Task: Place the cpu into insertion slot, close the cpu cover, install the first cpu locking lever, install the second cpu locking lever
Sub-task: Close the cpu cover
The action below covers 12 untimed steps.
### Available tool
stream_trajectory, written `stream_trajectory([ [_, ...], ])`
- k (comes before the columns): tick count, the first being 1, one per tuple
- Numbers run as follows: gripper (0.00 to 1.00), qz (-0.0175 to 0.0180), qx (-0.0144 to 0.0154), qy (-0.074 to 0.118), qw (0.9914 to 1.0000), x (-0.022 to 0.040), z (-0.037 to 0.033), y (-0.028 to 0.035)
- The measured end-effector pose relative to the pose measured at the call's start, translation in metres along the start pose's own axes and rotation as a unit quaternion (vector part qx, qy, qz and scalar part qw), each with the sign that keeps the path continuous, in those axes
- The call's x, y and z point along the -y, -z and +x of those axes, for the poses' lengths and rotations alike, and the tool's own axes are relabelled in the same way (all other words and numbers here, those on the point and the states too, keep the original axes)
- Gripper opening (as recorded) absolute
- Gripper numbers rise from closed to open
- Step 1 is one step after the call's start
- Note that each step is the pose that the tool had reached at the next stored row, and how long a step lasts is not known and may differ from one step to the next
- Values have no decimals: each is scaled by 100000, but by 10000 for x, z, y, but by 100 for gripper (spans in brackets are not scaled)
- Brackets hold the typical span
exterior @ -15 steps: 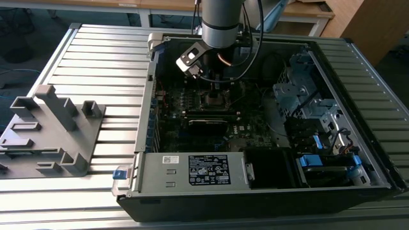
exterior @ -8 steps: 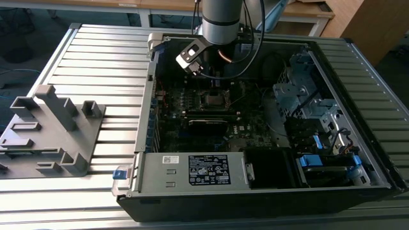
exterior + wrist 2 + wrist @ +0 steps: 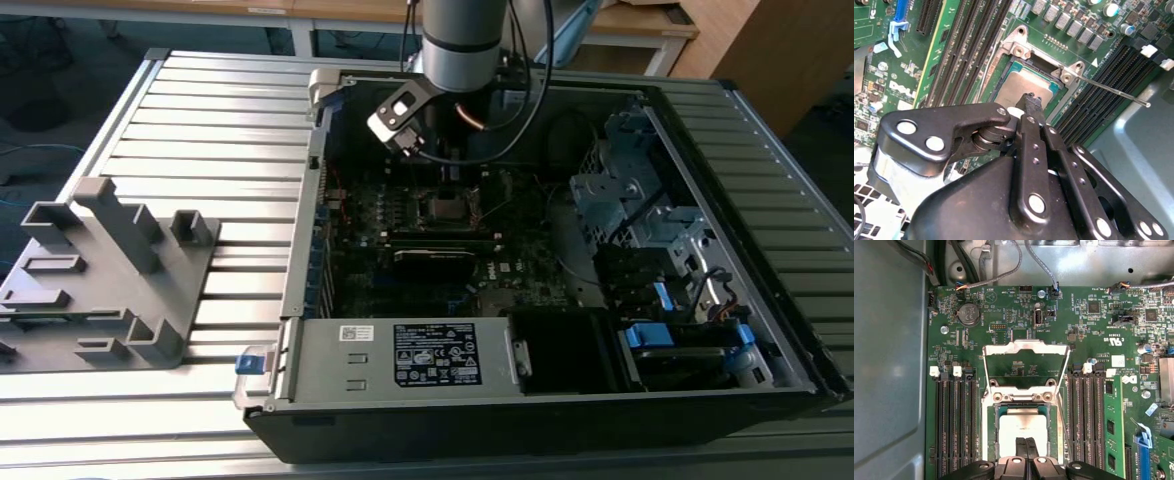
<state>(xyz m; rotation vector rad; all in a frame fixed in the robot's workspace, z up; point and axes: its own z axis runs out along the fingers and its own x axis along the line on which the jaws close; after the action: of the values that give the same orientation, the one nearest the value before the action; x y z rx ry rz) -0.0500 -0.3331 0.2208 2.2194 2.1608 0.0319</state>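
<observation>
From the exterior view I've got the open computer case (image 3: pixel 400 360) lying on the ribbed metal surface (image 3: pixel 200 120), with a grey fixture (image 3: pixel 114 270) parked on that view's left, well apart from the case. The arm (image 3: pixel 461 35) drops in from the top and the hand (image 3: pixel 445 165) hangs over the motherboard (image 3: pixel 521 265), right by the insertion slot (image 3: pixel 450 207). I can't make out the fingers from here. The second wrist view is way better. The hand (image 3: pixel 1031 101) is clenched, tips pressed together with nothing pinched between them, right over the cpu (image 3: pixel 1019 85), which lies flat in the insertion slot (image 3: pixel 1002 80). I can't tell if the tips actually touch the chip's top or float just off it. A thin locking lever (image 3: pixel 1114 91) sticks out free to the side, crossing over the memory slots (image 3: pixel 1119 65). The first wrist view is the same deal: cpu (image 3: pixel 1021 425) seated in the insertion slot (image 3: pixel 995 412), shut fingertips (image 3: pixel 1021 447) over its near edge. The cpu cover (image 3: pixel 1026 346) is flipped up on its hinge, open, so I see green board through its cut-out.
</observation>
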Motion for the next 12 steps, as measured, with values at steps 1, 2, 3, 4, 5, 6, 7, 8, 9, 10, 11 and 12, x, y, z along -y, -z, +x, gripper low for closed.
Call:
stream_trajectory([
  [1,10,-2,-4,-1,100000,0,0,7],
  [2,10,-3,-8,-2,100000,-1,0,15],
  [3,10,-5,-7,-1,100000,-1,0,23],
  [4,10,-5,-10,0,100000,-2,0,32],
  [5,10,-6,-10,-1,100000,-2,0,42],
  [6,10,-7,-13,-2,100000,-3,0,52],
  [7,10,-5,-12,-2,100000,-3,-1,62],
  [8,10,-8,-13,-1,100000,-4,-1,71],
  [9,10,-7,-11,-2,100000,-4,-1,82],
  [10,10,-8,-13,-1,100000,-4,-1,93],
  [11,10,-8,-12,-1,100000,-5,-1,103],
  [12,10,-5,-8,-2,100000,-5,-1,115],
])
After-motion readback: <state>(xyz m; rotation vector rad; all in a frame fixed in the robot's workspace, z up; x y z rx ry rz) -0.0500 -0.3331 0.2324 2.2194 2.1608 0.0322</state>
